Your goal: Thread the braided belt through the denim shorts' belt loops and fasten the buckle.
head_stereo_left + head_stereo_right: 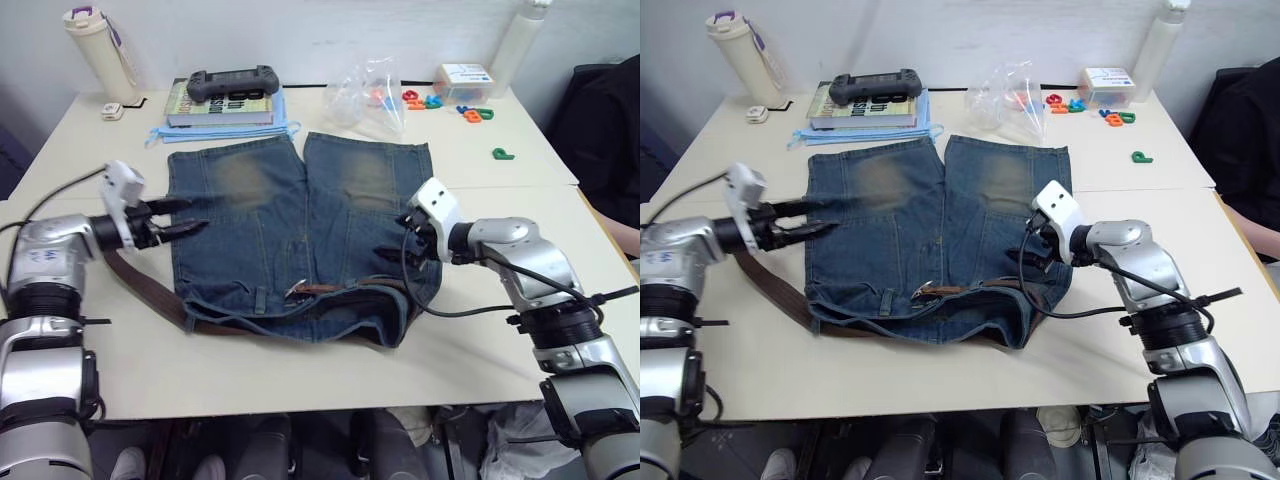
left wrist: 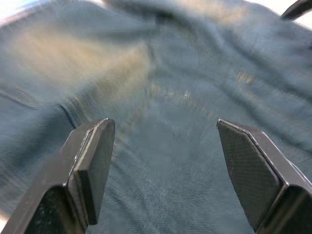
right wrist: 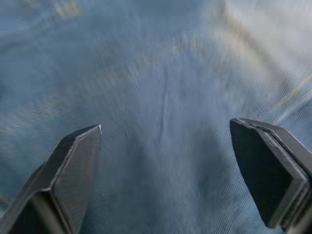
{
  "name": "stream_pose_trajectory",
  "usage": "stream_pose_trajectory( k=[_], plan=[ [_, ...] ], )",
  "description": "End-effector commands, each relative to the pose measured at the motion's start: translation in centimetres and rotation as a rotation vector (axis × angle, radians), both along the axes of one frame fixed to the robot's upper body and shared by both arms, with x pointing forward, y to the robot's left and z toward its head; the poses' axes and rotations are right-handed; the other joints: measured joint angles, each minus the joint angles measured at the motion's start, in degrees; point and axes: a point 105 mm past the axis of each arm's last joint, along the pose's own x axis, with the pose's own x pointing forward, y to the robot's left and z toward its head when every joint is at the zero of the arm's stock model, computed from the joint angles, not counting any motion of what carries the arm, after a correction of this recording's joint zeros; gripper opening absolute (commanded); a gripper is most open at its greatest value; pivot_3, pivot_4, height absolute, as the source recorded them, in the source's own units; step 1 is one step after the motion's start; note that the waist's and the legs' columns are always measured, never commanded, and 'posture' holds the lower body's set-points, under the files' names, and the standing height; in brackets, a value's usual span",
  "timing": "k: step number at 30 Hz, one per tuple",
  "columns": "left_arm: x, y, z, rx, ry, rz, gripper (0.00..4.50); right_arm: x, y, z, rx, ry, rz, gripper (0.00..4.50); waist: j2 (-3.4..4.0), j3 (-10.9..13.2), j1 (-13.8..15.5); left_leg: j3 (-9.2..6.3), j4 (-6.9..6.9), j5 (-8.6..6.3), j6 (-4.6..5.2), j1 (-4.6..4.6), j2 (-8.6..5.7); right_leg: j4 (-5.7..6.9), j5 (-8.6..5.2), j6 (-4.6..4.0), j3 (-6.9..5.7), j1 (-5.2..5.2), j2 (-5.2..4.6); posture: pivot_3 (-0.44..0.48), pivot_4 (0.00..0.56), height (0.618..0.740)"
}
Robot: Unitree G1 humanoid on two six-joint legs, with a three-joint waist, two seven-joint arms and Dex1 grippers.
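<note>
Denim shorts (image 1: 930,240) spread mid-table, braided belt (image 1: 775,285) trailing out at eight o'clock, left gripper (image 1: 825,218) at nine, right gripper (image 1: 1025,262) at three, book (image 1: 870,110) at twelve.

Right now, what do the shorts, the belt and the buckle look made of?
The denim shorts: blue cotton denim, judging by twill weave and faded yellowish patches. The braided belt: dark brown, matte, probably leather or woven cord; too small to tell. The buckle: dull grey metal with a faint glint.
</note>
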Motion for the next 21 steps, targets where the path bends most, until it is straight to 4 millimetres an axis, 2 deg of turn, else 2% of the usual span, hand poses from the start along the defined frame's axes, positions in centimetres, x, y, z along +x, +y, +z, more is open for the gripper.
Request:
stream_pose_trajectory(
  k=[1,6,7,9,10,16,17,21],
  plan=[
    [-0.5,-0.1,-2.2,0.099,0.072,-0.043,3.71,0.2,-0.1,-1.3,-0.028,0.086,0.015,4.48,-0.09,0.0,-0.6,0.00,0.06,-0.01,0.02,-0.02,0.00,0.01,0.00,0.00,0.03,-0.02,-0.02,0.000,0.150,0.667],
    [-1.5,0.1,-5.2,0.228,0.153,-0.084,3.71,0.2,0.0,-3.4,-0.046,0.195,0.009,4.48,-0.29,-0.2,-0.6,-0.01,0.19,-0.09,-0.08,0.23,0.04,-0.08,-0.02,-0.04,0.03,0.13,-0.15,0.000,0.150,0.667],
    [-1.5,0.1,-5.3,0.245,0.150,-0.087,3.71,0.4,0.0,-3.6,-0.046,0.204,0.003,3.98,-0.31,-0.4,-0.7,0.00,0.20,-0.12,-0.10,0.26,0.04,-0.06,-0.02,-0.04,0.03,0.13,-0.17,0.000,0.150,0.667],
    [-1.5,0.0,-5.4,0.247,0.147,-0.092,3.15,0.6,-0.1,-3.9,-0.051,0.209,-0.003,3.30,-0.33,-0.6,-0.6,0.01,0.19,-0.14,-0.12,0.31,0.04,-0.03,-0.03,-0.06,0.01,0.13,-0.22,0.000,0.150,0.667],
    [-1.5,0.0,-5.3,0.241,0.147,-0.094,2.85,0.6,-0.1,-4.0,-0.055,0.209,-0.003,2.81,-0.33,-0.8,-0.6,0.00,0.19,-0.16,-0.13,0.32,0.04,-0.01,-0.04,-0.08,-0.01,0.13,-0.24,0.000,0.150,0.667],
    [-1.5,-0.4,-5.3,0.219,0.143,-0.100,0.18,2.0,-0.3,-4.3,-0.091,0.155,-0.042,0.00,-0.38,-1.2,-0.7,0.01,0.22,-0.23,-0.12,0.34,0.04,0.02,-0.06,-0.10,-0.04,0.14,-0.29,0.000,0.150,0.667],
    [-1.4,-0.5,-5.2,0.217,0.136,-0.094,0.04,2.4,-0.3,-4.3,-0.098,0.132,-0.052,0.00,-0.42,-1.3,-0.8,0.01,0.23,-0.24,-0.12,0.37,0.04,0.02,-0.06,-0.10,-0.04,0.17,-0.29,0.000,0.150,0.667],
    [-0.1,-0.4,-5.3,0.260,0.079,-0.009,0.04,4.0,0.3,-3.8,-0.090,0.051,-0.095,0.00,-0.46,-1.5,-0.8,0.06,0.24,-0.28,-0.10,0.63,0.03,0.03,-0.06,-0.10,-0.10,0.39,-0.39,0.000,0.150,0.667]
  ],
)
